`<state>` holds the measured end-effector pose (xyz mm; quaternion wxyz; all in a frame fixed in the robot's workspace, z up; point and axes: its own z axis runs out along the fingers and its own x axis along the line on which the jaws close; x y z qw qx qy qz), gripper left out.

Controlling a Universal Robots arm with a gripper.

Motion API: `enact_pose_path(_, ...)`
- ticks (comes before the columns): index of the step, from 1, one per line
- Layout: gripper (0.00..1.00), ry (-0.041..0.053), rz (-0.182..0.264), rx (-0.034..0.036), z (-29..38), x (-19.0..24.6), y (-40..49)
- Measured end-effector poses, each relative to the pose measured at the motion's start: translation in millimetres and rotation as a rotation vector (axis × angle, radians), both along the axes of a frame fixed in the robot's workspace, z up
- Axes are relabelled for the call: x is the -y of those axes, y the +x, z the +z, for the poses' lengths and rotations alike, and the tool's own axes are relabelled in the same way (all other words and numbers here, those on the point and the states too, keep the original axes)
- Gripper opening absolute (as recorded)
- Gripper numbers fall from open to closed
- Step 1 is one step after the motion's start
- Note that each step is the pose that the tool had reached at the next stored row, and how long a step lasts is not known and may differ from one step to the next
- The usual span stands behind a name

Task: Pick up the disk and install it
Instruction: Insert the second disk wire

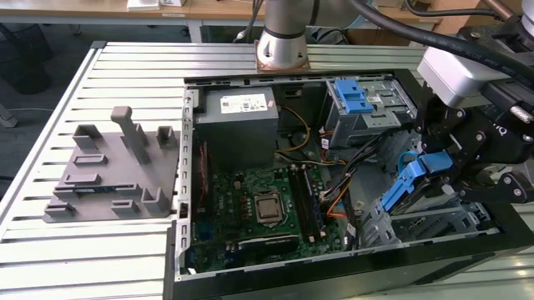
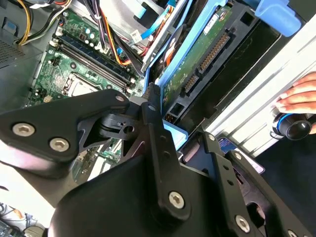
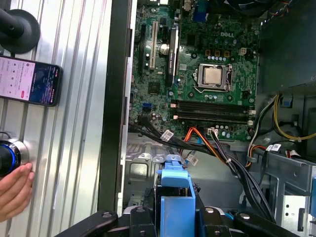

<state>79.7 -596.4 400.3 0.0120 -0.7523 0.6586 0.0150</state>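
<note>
Disk held in gripper, tilted over the bay at the case's front corner.

The gripper [image 1: 467, 164] is clamped on the disk [image 1: 413, 181] by its blue rails; in the exterior view the disk hangs down and to the left of the fingers, its long axis slanting down toward the motherboard [image 1: 262, 215], at the exterior view's right of the open case [image 1: 190, 187]. It sits above the lower bay, well apart from the upper cage [image 1: 363, 109]. In the second wrist view the disk's [image 2: 197, 54] green underside and connector edge show, which the exterior view hides. In the first wrist view the blue rail [image 3: 175, 197] sits between the fingers, and beside the case a person's hand [image 3: 14, 190] rests near a knob [image 3: 7, 155], with a phone [image 3: 29, 80] on the table.
</note>
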Motion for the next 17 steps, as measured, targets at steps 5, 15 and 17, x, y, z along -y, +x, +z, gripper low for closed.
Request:
enact_pose_path(5, 0.36, -0.0047, -0.003, -0.0019, 1.9, 0.1, -1.2)
enact_pose_path(15, 0.36, -0.0039, -0.002, -0.0015, 1.6, 0.1, -0.9)
enact_pose_path(17, 0.36, -0.0039, -0.002, -0.0015, 1.6, 0.1, -0.9)
